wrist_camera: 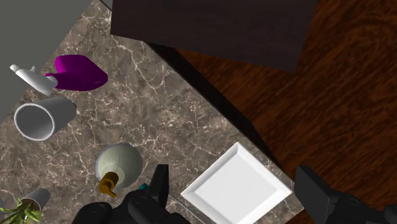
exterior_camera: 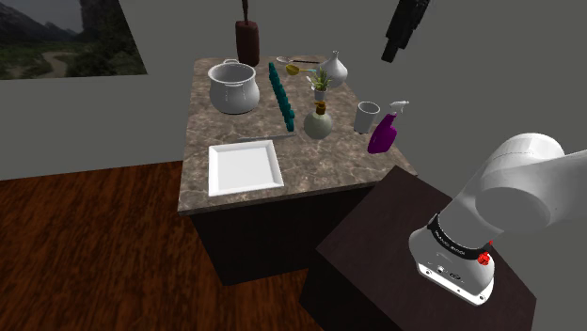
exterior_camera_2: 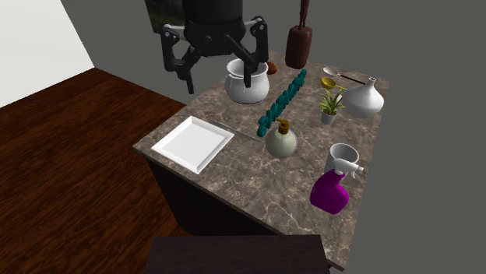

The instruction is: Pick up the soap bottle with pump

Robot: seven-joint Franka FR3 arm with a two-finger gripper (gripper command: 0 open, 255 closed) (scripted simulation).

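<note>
— Jaws up close in the wrist view, spread wide with nothing between them, hanging high above the counter (exterior_camera_2: 257,187). Where's our bottle?

— Soap bottle (wrist_camera: 119,165): round, pale body with a brass-coloured pump, upright mid-counter, just past one finger in that view. It stands between the white plate (exterior_camera_2: 192,144) and the mug (exterior_camera_2: 340,156).

— My worry is the purple spray bottle (exterior_camera_2: 331,191) near the counter's edge. It has a trigger head, not a pump, but a careless aim could take it for the target.

— Agreed. And the teal row (exterior_camera_2: 282,97) ends just beside the soap bottle. Jaws this wide, coming down astride the body, could land a finger on that row and shove both things.

— The body is bulbous too. If the jaws close on that curve, I'd expect it to slip upward or sideways out of the grip.

— Taking the neck under the pump looks surer, yet the neck is thin. With a small offset the jaws would shut on air, or tip the bottle toward the small potted plant (exterior_camera_2: 331,105).

— It's also a long way down, so any sideways error at the top would carry to the bottom.
</note>
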